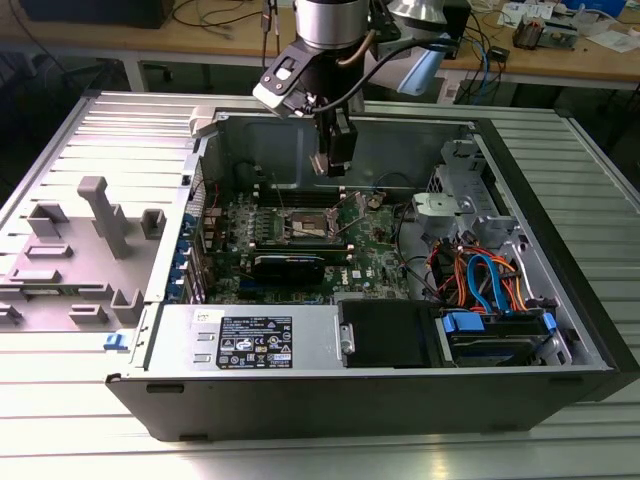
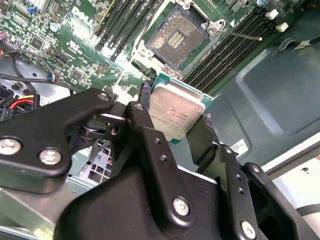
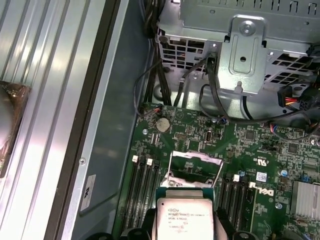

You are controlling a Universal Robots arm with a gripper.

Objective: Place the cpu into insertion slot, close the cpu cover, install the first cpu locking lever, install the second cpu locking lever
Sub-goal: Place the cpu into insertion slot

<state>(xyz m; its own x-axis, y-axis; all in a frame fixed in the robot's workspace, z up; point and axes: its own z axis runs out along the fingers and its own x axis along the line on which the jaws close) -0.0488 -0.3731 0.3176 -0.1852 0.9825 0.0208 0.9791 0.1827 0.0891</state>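
The gripper [image 2: 172, 115] pinches the cpu [image 2: 175, 105] by two opposite edges, held above the open insertion slot [image 2: 174, 36] and apart from it. If the chip arrives tilted or wrongly rotated it could damage that slot. Its orientation marks are hard to make out.

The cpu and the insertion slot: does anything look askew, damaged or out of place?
Nothing stands out. The gripper is shut on the cpu, held in the air apart from the insertion slot, which lies open and bare. I see no damage.
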